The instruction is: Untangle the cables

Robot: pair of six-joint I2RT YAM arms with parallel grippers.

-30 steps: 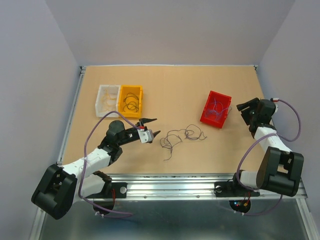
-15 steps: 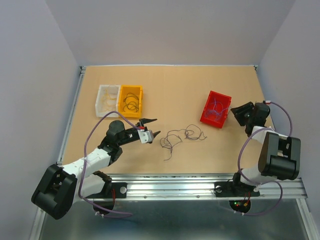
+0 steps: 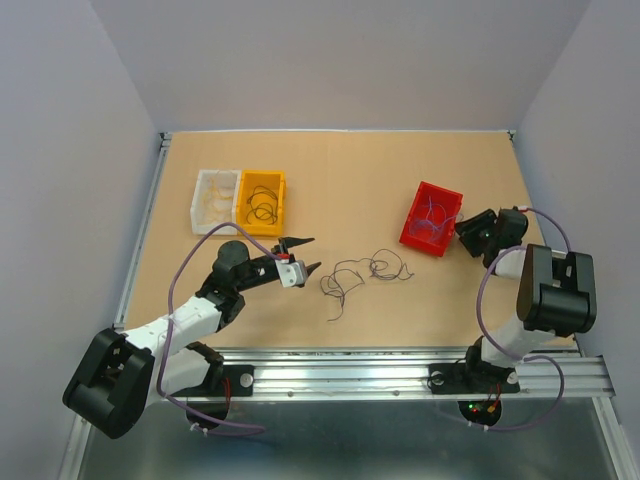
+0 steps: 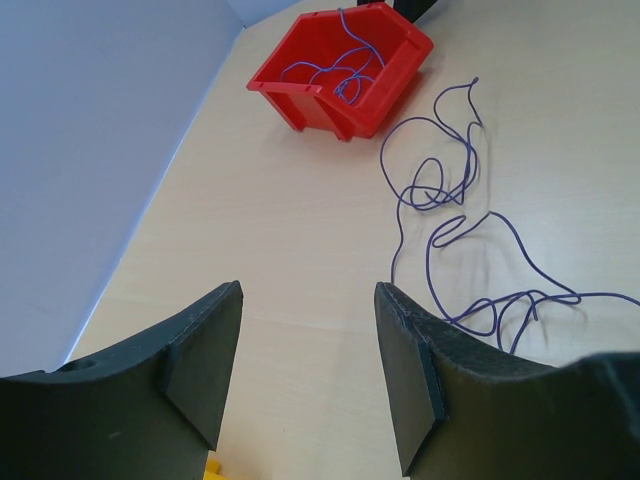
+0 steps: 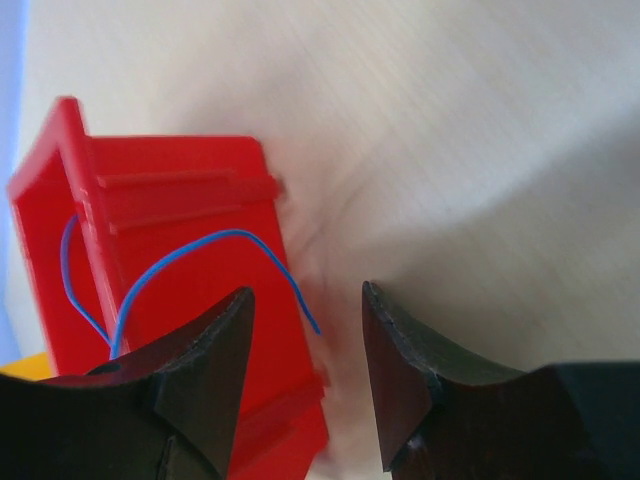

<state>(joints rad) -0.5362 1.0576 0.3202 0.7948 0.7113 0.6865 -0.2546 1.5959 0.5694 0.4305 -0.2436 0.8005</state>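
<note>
Cables [image 3: 362,274] lie in a loose tangle on the table [image 3: 350,170], near its middle. Left gripper [image 3: 314,252] hovers just beside them, jaws spread wide and empty. Right gripper [image 3: 466,234], likewise spread and empty, sits well apart from them, just beside a red bin [image 3: 432,218] holding thin blue wire [image 5: 200,250].

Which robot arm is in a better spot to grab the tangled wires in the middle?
Left, probably. Its open claw points at the tangled wires just ahead. The right claw faces the red bin instead.
</note>
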